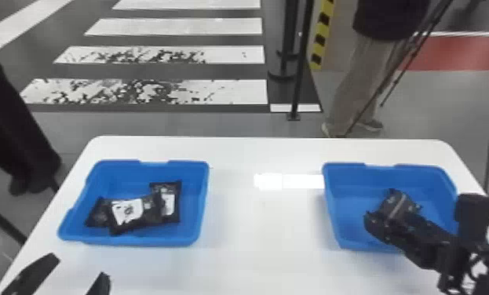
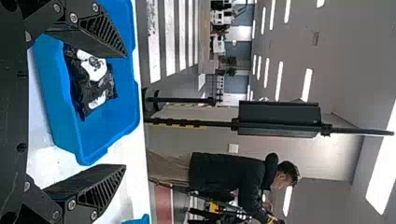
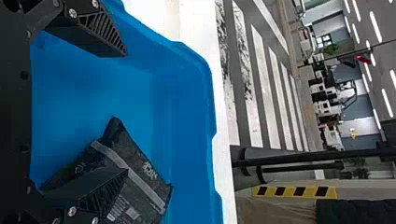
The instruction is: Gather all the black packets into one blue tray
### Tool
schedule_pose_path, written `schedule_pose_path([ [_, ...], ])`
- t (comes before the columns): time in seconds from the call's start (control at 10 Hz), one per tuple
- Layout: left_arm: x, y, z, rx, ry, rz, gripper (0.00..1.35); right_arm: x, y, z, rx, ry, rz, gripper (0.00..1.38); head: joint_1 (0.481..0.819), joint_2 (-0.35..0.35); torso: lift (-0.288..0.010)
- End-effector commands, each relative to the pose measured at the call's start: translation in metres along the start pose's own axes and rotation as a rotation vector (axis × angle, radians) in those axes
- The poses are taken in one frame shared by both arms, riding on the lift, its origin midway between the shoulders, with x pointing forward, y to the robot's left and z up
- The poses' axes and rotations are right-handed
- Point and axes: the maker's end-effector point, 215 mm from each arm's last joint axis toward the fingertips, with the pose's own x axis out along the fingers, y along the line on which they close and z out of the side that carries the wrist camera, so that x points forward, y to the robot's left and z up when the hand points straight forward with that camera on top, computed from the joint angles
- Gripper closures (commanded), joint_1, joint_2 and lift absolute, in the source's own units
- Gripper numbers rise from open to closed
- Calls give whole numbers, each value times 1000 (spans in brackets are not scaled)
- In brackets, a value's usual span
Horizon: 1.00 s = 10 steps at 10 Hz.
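Open right jaws (image 1: 388,223) by 1 packet (image 3: 142,170)

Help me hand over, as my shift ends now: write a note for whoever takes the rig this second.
Left gripper: open, nothing held, on the near side of the left tray.
Right gripper: open, in the right tray, one finger overlapping the packet there in the right wrist view; contact unclear.
Packets: three overlap in the left tray (dark one, middle one, right one); one in the right tray.
Done: three sit together.
Left: grip the lone packet and bring it over, probably the shortest way to finish.
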Motion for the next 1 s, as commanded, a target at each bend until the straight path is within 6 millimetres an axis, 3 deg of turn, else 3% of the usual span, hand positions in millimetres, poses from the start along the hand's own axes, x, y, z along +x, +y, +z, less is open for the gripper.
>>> schedule_pose_path([
  [0.0, 2, -2, -1, -5, 1, -5, 202, 9, -15, -1, -14, 32, -25, 142, 695, 15, -110],
  [0.2, 4, -3, -3, -18, -3, -9, 203, 22, -29, -3, -23, 70, -42, 170, 695, -4, -110],
  [0.3, 5, -6, -5, -23, -1, -16, 203, 24, -32, -1, -26, 79, -46, 406, 695, -18, -110],
  [0.4, 5, -6, -5, -29, -2, -16, 203, 24, -33, -5, -17, 93, -48, 840, 695, -24, -110],
  [0.5, 5, -6, -6, -33, -1, -14, 203, 20, -34, -16, 3, 132, -53, 953, 695, -31, -110],
  [0.7, 7, -7, -6, -34, -4, -22, 203, 14, -39, -29, 4, 190, -75, 1046, 695, -36, -110],
  [0.9, 8, -9, -9, -37, 1, -29, 203, 7, -49, -27, -18, 210, -105, 993, 695, -46, -110],
])
